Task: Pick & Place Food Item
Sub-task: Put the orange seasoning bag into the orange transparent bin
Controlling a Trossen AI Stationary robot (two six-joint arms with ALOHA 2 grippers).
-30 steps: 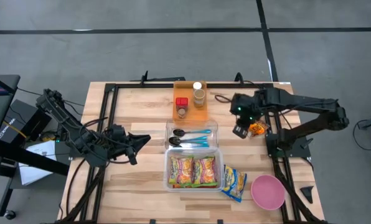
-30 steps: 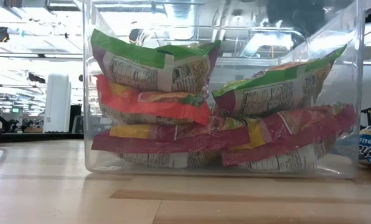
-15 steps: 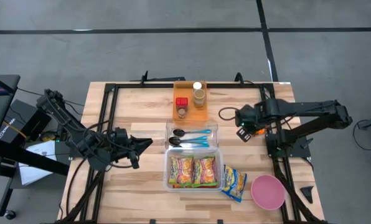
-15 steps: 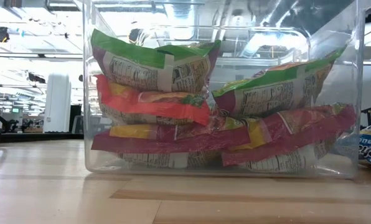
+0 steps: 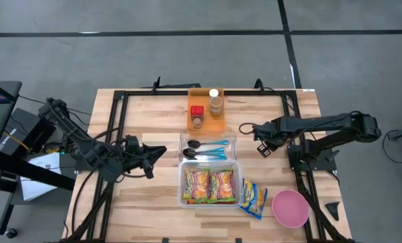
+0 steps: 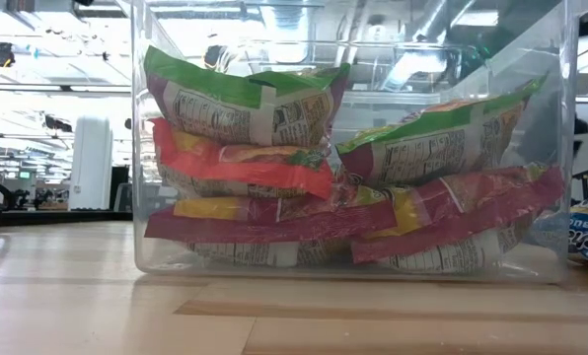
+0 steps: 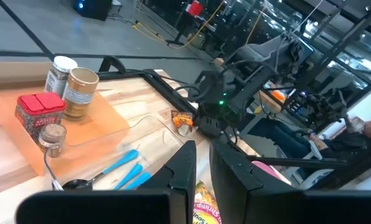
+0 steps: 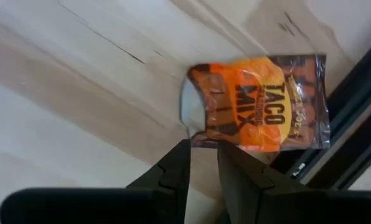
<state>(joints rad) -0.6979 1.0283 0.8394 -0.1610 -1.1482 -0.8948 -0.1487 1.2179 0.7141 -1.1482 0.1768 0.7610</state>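
A pale wooden table [image 5: 147, 115] with a black frame stands on a grey floor, and the low view looks past it into a bright hall. The right gripper [image 8: 203, 146] sits low over the right half of the table. Its fingers are drawn close, with only a narrow slit between them. Below their tips lies the taco packet [image 8: 266, 102], orange and dark, flat on the wood and hard against a black rail [image 8: 353, 118]. The tips hang a little above the packet and do not pinch it. In the high view the arm hides the packet. Just beside this gripper, on the side of the left arm, is a clear tray [image 5: 231, 138] holding dark spoons and blue-handled cutlery. A little further off, toward the table's far edge, an orange tray [image 5: 221, 125] carries a red tin [image 5: 197, 111], a brown jar [image 5: 216, 105] and a small white-capped one. Toward the front edge stands a clear tub [image 5: 182, 182] packed with red, yellow and green noodle packets, which fills the low view. Just beside the tub lies a blue packet [image 5: 253, 198], and past that a pink bowl [image 5: 290, 207] near the front right corner. Well apart from the right gripper, across the spoon tray, the left gripper [image 5: 159, 152] waits above the table's left half. It points toward the trays, its fingers nearly together and holding nothing.
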